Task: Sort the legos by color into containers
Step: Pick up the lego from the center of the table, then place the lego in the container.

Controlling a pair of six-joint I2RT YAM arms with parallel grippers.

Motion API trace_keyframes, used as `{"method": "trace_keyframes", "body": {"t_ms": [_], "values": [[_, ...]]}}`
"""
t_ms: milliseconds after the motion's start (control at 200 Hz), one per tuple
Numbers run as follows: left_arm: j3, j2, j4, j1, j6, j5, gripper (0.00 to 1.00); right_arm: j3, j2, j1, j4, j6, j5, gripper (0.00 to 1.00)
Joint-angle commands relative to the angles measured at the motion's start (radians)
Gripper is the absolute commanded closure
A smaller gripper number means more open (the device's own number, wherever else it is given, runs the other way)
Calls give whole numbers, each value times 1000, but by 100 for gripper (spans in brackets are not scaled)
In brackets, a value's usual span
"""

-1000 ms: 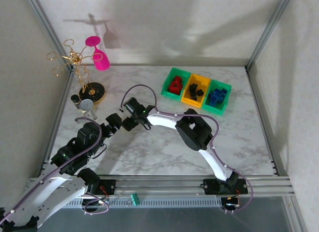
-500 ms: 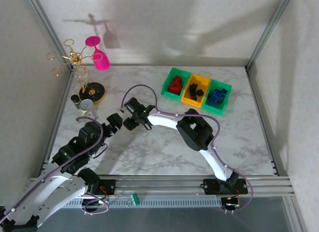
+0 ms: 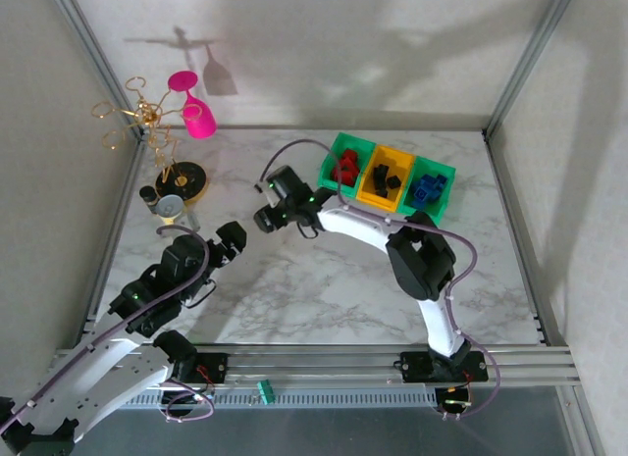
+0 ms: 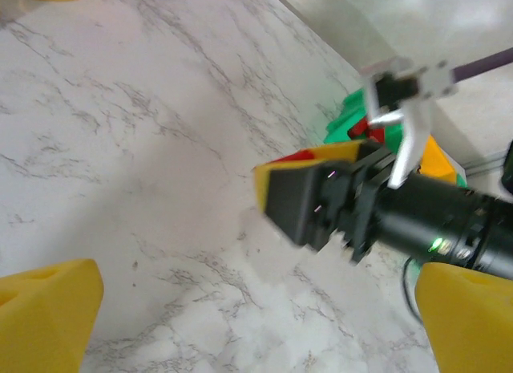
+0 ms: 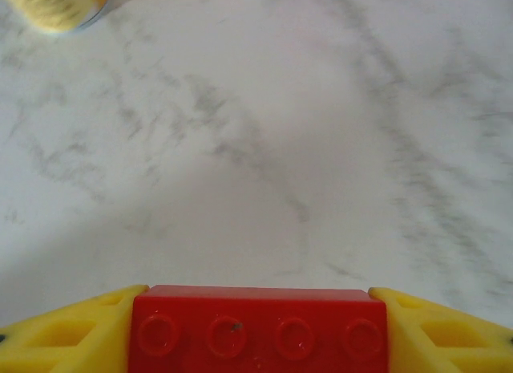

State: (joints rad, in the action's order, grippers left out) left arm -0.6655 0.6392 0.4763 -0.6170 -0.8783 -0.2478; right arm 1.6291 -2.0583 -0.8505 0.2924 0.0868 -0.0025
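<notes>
Right gripper (image 3: 266,219) clamped on one red brick (image 5: 256,329), four studs showing, over table (image 3: 294,289), left of bins (image 3: 367,194). Left gripper (image 3: 234,237) spread wide, empty. Three bins: two green, one yellow between. Bricks inside too small to count.

Bright, even light. Soft shadows climb the back wall (image 3: 324,54) at 12 o'clock. Both wrist views blur; counter (image 5: 264,148) veins smear.

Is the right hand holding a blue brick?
No, the right hand is clamped on a red brick with four studs showing.
</notes>
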Motion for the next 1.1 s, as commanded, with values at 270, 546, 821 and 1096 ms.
{"method": "trace_keyframes", "body": {"t_ms": [270, 546, 821, 1096], "values": [[-37, 129, -154, 10, 33, 88, 0, 85, -7, 278, 36, 114, 79, 42], [-58, 234, -232, 10, 45, 108, 0, 211, -122, 376, 11, 105, 216, 42], [-71, 288, -275, 10, 48, 109, 0, 370, -247, 399, 57, 84, 289, 33], [-77, 292, -280, 11, 61, 85, 0, 261, -70, 401, 21, 92, 249, 13]]}}
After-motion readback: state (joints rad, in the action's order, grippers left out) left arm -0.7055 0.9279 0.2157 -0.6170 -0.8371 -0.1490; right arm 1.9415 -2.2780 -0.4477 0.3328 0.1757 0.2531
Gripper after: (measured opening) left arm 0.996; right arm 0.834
